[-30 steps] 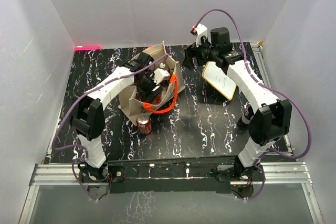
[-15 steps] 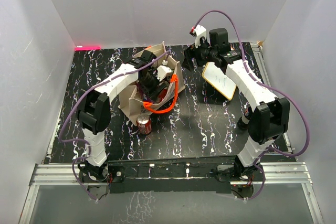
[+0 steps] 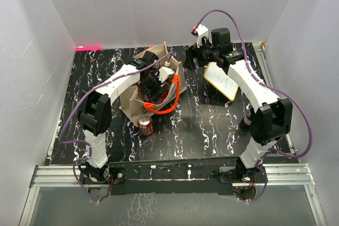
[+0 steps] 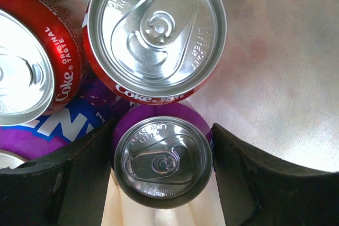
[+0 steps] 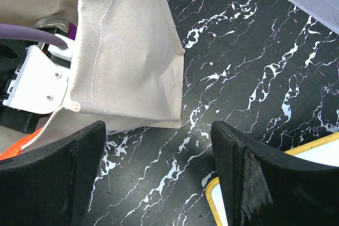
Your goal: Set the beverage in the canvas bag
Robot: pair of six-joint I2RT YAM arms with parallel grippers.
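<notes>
The beige canvas bag point(image 3: 132, 107) stands open left of centre, its orange handle point(image 3: 165, 105) hanging over the near rim. My left gripper point(image 3: 153, 86) reaches down inside it. In the left wrist view the left gripper point(image 4: 161, 178) is shut on a purple beverage can point(image 4: 161, 162), a finger against each side, over the bag's pale lining point(image 4: 275, 78). Two red Coke cans point(image 4: 156, 30) point(image 4: 21, 72) stand upright beside it in the bag. My right gripper point(image 3: 193, 56) hovers open over the table just right of the bag's corner point(image 5: 127, 51), nothing between its fingers.
Another red can point(image 3: 145, 126) stands on the black marbled table just in front of the bag. A white board with a yellow edge point(image 3: 223, 80) lies right of the bag, under my right arm. White walls enclose the table on three sides.
In the first half second my left arm swung in over the bag, its elbow shifting right. Since then nothing has moved. The right arm stayed still.
</notes>
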